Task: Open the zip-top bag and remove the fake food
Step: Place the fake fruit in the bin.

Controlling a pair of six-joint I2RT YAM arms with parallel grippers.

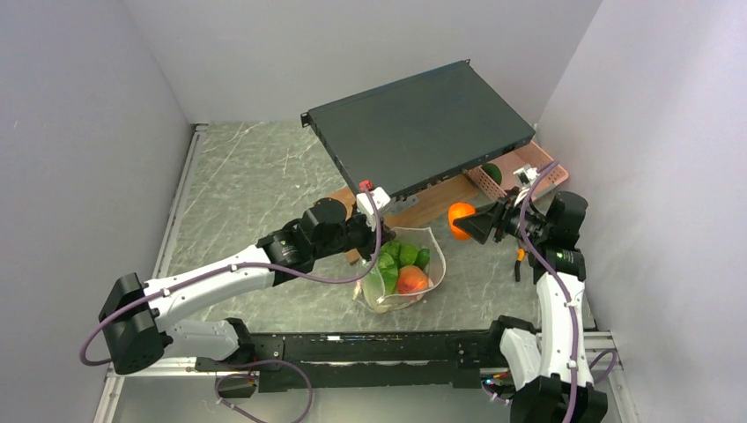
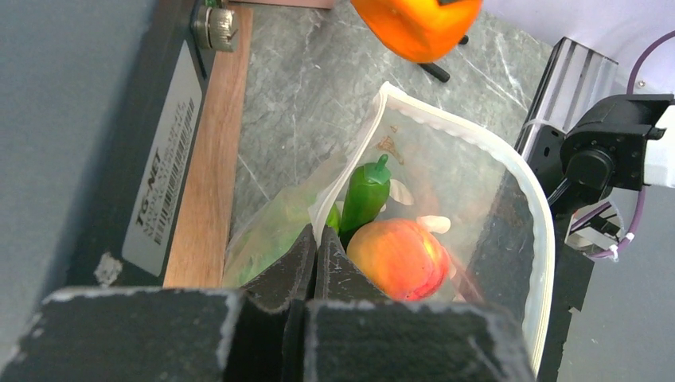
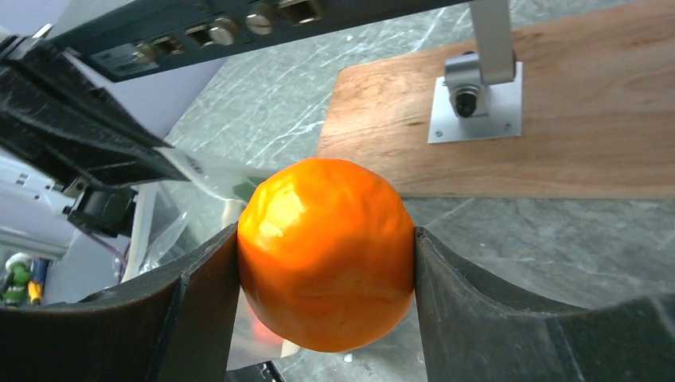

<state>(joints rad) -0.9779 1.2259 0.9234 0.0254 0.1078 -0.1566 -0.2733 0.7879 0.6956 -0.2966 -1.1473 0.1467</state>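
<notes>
From above, shows the zip-top bag point(image 1: 438, 256) sitting just off the near edge of the wooden board point(image 1: 432, 204), mouth gaping upward, the opening's long axis running roughly from the board back toward the arm bases. Also shows leafy greens point(image 1: 390, 258) and a peach point(image 1: 411, 280) inside. Takes in a pink basket point(image 1: 548, 181) past the board's right end, its edge just caught by the left wrist camera, and a black chassis point(image 1: 423, 128) tilted over the board.

From the left wrist, adds what the overhead cannot resolve. Puts the left gripper point(image 2: 314, 239) pressed closed on the bag wall nearest the board, plastic pinched between the fingers. Reveals a green pepper point(image 2: 366, 195) lying lengthwise beside the peach, stem end pointing away from the fingers.

From the right wrist, fills the frame with the orange fruit point(image 3: 326, 255), clamped by the right gripper point(image 3: 326, 256), one finger against each side. Holds it clear of the table, just in front of the board. Leaves the bag as only a scrap of clear plastic at the left.
</notes>
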